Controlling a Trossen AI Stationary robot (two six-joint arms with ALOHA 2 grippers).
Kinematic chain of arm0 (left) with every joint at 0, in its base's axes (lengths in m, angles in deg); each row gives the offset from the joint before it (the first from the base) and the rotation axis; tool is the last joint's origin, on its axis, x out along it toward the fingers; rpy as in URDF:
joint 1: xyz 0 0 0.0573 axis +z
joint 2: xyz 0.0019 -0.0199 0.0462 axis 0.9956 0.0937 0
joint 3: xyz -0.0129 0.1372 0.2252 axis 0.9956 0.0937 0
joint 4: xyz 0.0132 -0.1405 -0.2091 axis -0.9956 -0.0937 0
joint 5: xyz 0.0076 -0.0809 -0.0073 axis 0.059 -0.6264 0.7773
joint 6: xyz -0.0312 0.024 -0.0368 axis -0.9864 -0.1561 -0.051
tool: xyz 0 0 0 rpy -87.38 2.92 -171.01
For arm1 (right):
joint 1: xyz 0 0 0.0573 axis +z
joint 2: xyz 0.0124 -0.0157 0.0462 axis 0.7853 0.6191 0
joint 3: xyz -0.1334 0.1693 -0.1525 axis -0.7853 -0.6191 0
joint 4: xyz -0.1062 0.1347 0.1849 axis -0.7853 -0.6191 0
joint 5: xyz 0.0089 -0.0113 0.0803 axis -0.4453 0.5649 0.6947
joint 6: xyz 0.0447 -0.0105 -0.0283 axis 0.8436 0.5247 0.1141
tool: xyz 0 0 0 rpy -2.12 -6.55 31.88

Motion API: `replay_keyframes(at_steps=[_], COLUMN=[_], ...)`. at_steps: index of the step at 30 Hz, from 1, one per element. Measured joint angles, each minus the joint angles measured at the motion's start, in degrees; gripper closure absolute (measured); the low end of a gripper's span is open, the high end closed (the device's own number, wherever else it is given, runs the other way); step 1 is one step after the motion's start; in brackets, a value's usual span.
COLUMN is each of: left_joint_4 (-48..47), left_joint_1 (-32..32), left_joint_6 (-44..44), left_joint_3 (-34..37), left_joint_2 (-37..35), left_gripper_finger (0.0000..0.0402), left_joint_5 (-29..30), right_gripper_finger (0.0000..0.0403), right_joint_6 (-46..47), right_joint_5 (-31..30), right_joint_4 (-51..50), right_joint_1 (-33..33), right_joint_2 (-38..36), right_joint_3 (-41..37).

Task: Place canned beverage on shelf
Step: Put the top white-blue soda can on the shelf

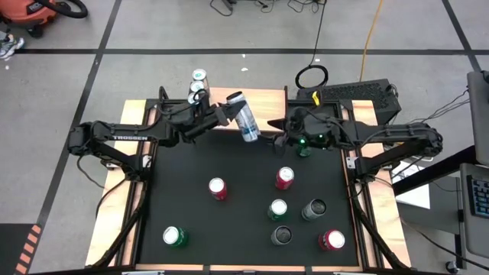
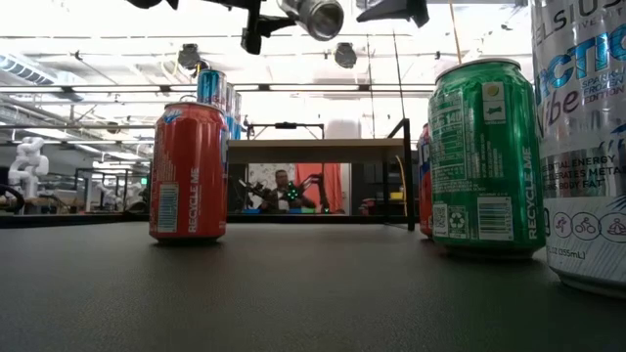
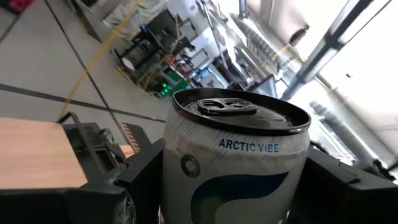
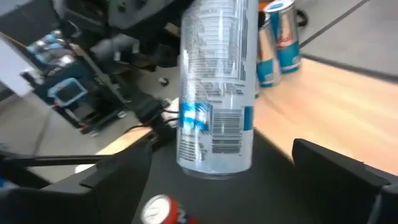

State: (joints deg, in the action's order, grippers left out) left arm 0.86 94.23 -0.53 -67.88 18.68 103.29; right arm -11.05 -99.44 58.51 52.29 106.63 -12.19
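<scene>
We have the slim white-and-blue aluminium can [image 1: 247,122] clenched in our left gripper [image 1: 226,113], upper centre; our right gripper [image 1: 276,131] gapes empty beside it. Smooth, rigid, likely slippery: grip mid-body.

red can [image 2: 188,171] standing left | green can [image 2: 485,156] right | silver can [image 2: 311,17] aloft, tilted

Around your table you have: grey floor [image 1: 176,30] crossed by black tape lines [image 1: 229,52]; yellow cable [image 1: 370,34] trailing across it; orange vacuum [image 1: 37,14] in one corner. Looking level across the room, you see white ceiling beams [image 2: 98,44], round hanging lamps [image 2: 344,55], and a seated person [image 2: 281,188] at the far end.
</scene>
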Motion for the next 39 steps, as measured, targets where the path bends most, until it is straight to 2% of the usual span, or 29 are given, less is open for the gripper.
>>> replay_keyframes(at_steps=[4,10,20,29,39], left_joint_4=[-2.06,-4.69,-5.31,-5.22,-5.57], left_joint_1=[0.0,-0.42,-0.37,-0.44,-0.74], left_joint_6=[0.07,0.5,1.95,1.95,3.5], left_joint_3=[-0.02,-0.02,-0.02,-0.02,-0.02], left_joint_2=[-0.02,0.0,0.0,0.0,0.0], left_gripper_finger=[0.013,0.013,0.013,0.013,0.013], left_joint_5=[1.62,3.32,5.83,7.05,7.96], right_gripper_finger=[0.0008,0.0005,0.0003,0.0007,0.0009], right_joint_6=[-1.67,-5.99,-6.6,-5.49,-6.32], right_joint_5=[-4.14,-3.72,-2.15,-0.88,-0.77], right_joint_4=[-0.58,-0.83,-1.95,-0.41,0.29], right_joint_1=[-0.02,-1.15,-1.68,-2.94,-4.9], right_joint_2=[1.88,6.33,12.54,15.75,15.81], right_joint_3=[1.13,4.61,7.71,8.2,8.2])
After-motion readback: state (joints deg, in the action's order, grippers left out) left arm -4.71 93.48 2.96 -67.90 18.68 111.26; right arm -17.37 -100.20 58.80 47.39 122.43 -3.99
